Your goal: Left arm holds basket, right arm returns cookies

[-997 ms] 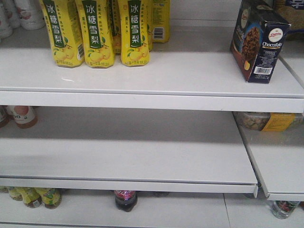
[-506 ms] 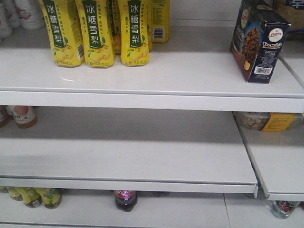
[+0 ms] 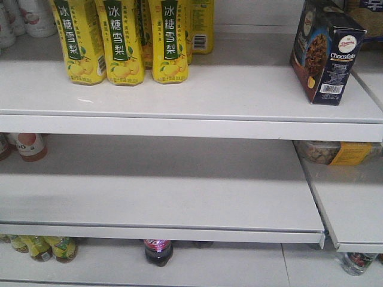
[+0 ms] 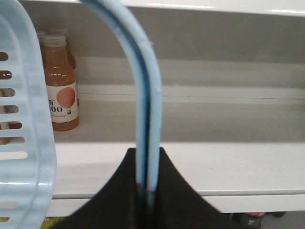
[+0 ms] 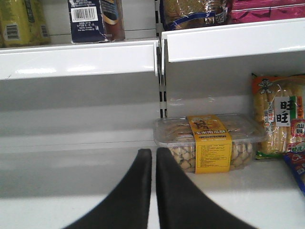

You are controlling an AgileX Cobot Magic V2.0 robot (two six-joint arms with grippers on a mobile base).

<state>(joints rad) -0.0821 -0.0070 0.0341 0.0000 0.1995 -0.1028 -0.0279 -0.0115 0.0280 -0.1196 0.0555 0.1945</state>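
Left claw clamped on basket handle, raised before middle shelf. Right claw pressed together, holding nothing, levelled at the shelf below the cookies, standing upright on top shelf.

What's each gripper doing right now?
Left gripper: shut on the basket handle.
Right gripper: shut, holding nothing.
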